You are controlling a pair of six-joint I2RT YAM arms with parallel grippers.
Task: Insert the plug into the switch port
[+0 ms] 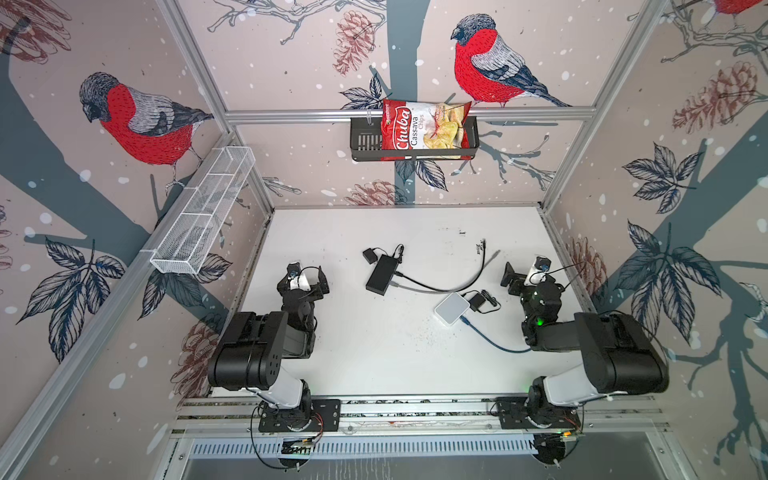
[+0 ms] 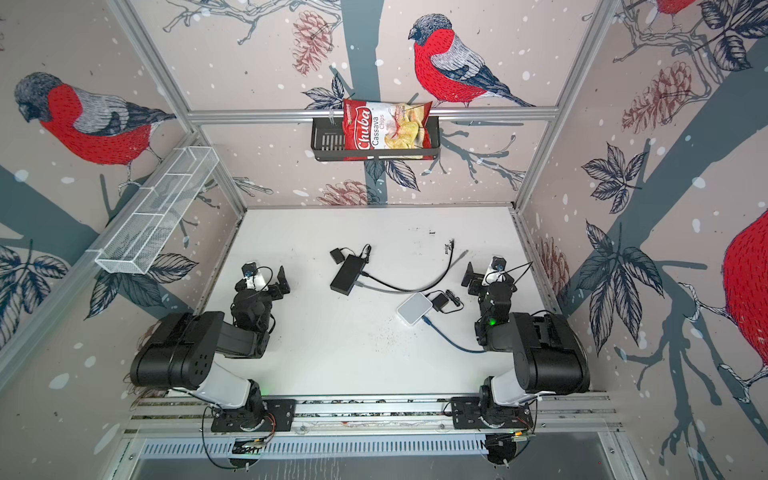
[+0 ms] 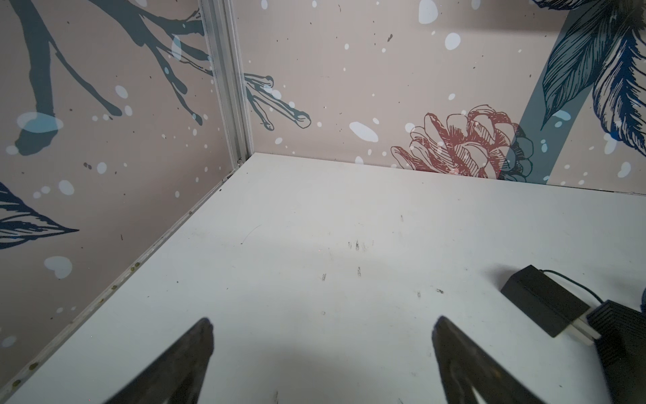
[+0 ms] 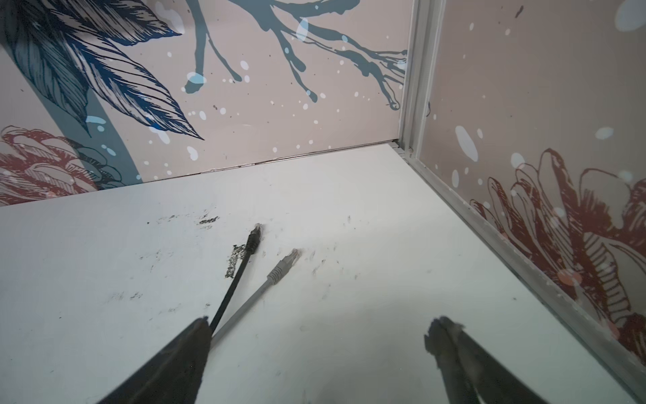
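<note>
The right pincer [image 4: 323, 321] hangs released, its jaws spread wide with nothing between them, low over the white counter [image 1: 374, 353] close to the right-hand wall. Just ahead of it two loose cable ends lie side by side, flat on the counter: a black moulded plug [image 4: 254, 238] and a pale grey plug [image 4: 285, 267]. Their leads run back beside one finger of the pincer. In both top views the leads curve away to the flat black rectangular switch box [image 1: 382, 274], which sits near the middle of the counter, well apart from the right pincer.

The left pincer [image 3: 322, 319] is released and empty too. The switch box lies off to its side, with a small black power adapter [image 3: 545, 304] just beside the box.

The only writing I can read is "Chuba Cassava Chips" on the red and white crisp bag [image 1: 424, 129] in the black wall basket [image 1: 363, 141].

Bare counter lies open ahead of the left pincer right up to the back corner. A white square box [image 1: 452, 309] with a blue cable [image 1: 490, 338] sits between the switch box and the right arm.
</note>
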